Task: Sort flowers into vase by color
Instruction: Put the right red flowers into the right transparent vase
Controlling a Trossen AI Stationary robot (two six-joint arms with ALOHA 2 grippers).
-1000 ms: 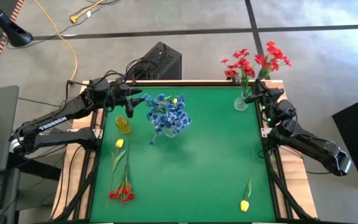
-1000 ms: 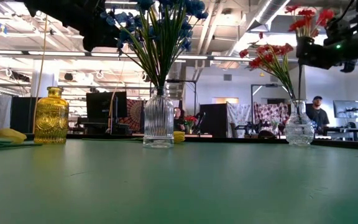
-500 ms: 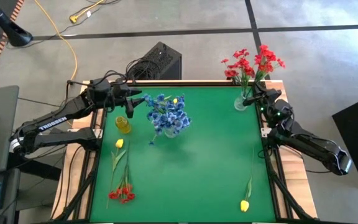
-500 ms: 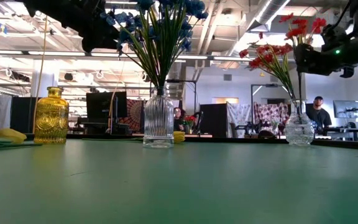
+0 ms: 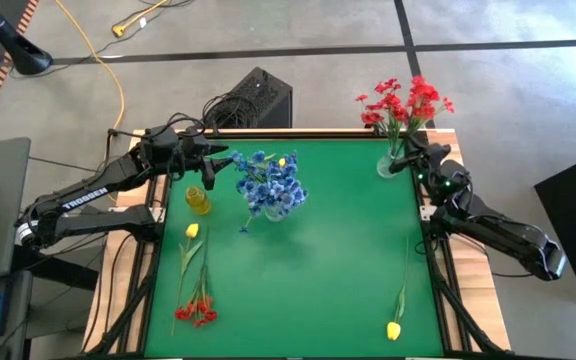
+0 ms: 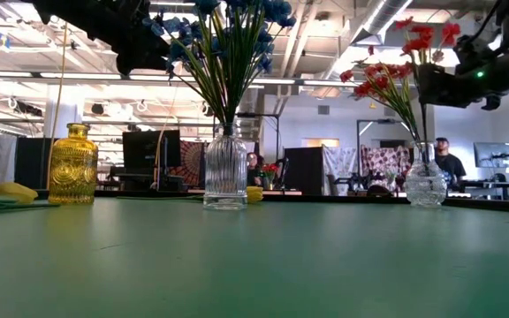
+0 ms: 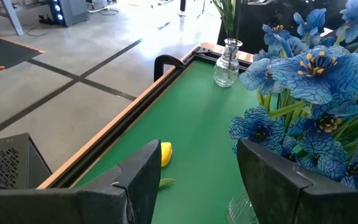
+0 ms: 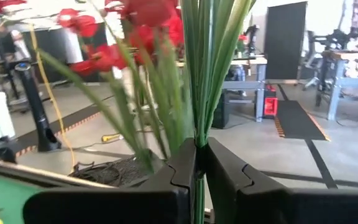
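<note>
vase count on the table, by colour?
Yellow: 1, the yellow vase
Clear: 2, the ribbed vase and the round vase
Total: 3

my high camera hangs above the green table (image 5: 298, 260) and looks straight down, far enough to take in both my arms and the floor around. my low camera sits at table-top height and looks level across the felt into the room behind. both share the blue flowers (image 5: 270, 183) in the ribbed vase (image 6: 225, 168), the yellow bottle (image 6: 72, 165) and the red flowers (image 6: 396, 75). my left wrist camera looks past my left fingers (image 7: 138, 180), close on those blue blooms. my right wrist camera sits very near the red stems (image 8: 199, 68).
</note>
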